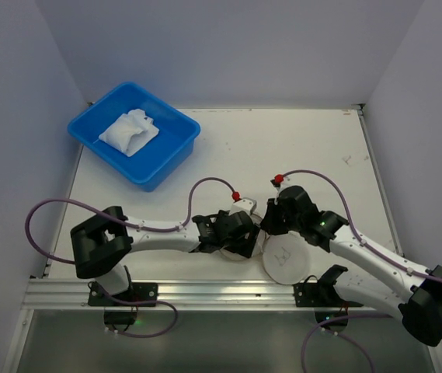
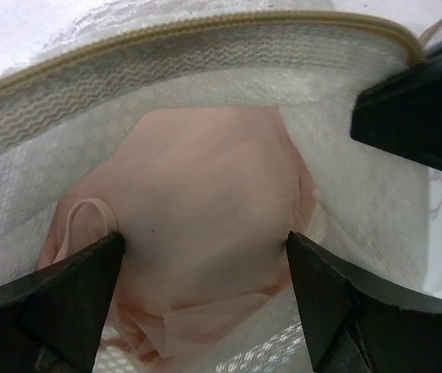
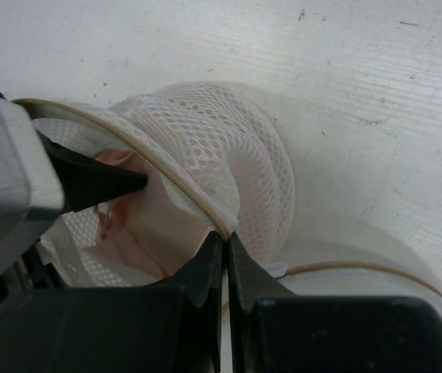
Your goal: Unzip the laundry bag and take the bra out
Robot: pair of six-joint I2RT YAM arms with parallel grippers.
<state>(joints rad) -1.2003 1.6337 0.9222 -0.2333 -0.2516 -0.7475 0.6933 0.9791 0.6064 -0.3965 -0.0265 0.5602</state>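
Note:
The laundry bag [image 1: 287,259] is a cream mesh drum lying unzipped near the table's front edge, its round lid with a black bra mark folded open. In the left wrist view, the pale pink bra [image 2: 205,202] lies inside the bag's zipper rim [image 2: 205,31]. My left gripper [image 2: 203,245] is open inside the bag, its fingertips touching the bra cup on either side. My right gripper [image 3: 226,237] is shut on the bag's zipper edge [image 3: 197,202] and holds the mouth open. The bra [image 3: 158,217] and a left finger [image 3: 96,183] show in the right wrist view.
A blue tub [image 1: 178,151] stands at the back left with a white cloth bundle [image 1: 130,132] in it. Both arms meet over the bag at the front middle, with purple cables looping above them. White walls enclose the table.

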